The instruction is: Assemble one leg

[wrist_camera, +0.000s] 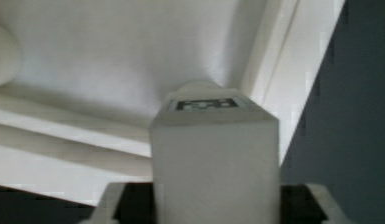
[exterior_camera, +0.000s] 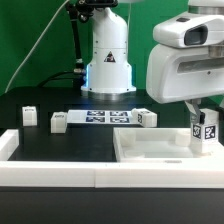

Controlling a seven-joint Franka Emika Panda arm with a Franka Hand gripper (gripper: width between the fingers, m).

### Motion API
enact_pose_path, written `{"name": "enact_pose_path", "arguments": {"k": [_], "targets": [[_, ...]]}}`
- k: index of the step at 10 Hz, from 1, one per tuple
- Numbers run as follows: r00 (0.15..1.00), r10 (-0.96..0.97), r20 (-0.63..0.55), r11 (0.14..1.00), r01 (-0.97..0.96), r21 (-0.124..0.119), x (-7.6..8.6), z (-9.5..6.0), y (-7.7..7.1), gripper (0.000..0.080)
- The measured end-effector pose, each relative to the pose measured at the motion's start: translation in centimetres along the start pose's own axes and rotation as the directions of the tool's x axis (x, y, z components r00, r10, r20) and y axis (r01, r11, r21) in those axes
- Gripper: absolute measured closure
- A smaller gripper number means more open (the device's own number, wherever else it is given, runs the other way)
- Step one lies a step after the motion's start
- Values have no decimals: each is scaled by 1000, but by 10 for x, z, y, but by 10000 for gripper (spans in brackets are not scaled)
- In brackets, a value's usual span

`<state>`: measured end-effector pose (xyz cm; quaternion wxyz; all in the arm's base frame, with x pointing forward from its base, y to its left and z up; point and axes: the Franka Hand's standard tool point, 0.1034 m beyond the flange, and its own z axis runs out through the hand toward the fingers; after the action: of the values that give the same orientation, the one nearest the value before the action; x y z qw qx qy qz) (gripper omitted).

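1. The step in hand looks like fitting the leg in its place. The fingers (exterior_camera: 203, 122) are clenched on one leg (exterior_camera: 207, 131), held upright at the corner of the white panel (exterior_camera: 150, 152) at the exterior view's right. I cannot tell whether the leg touches the panel.
2. The next move, I judge, calls for turning the leg in the panel's corner to screw it in.
3. Only the exterior view shows three spare legs (exterior_camera: 58, 122) lying on the dark surface (exterior_camera: 50, 142) near the marker board (exterior_camera: 105, 118). Only the wrist view shows the leg's tagged end close against the panel's raised rim (wrist_camera: 287, 60). No mounting hole is visible there.
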<state>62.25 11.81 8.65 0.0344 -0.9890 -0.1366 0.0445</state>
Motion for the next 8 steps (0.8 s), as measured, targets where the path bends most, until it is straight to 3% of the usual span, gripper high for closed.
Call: {"name": "enact_pose_path", "arguments": {"k": [2, 4, 8], "targets": [[977, 212, 1, 977, -212, 6, 0, 0, 0, 511], [863, 506, 3, 862, -506, 16, 0, 2, 2, 511], [494, 870, -9, 494, -869, 29, 3, 2, 5, 509]]}}
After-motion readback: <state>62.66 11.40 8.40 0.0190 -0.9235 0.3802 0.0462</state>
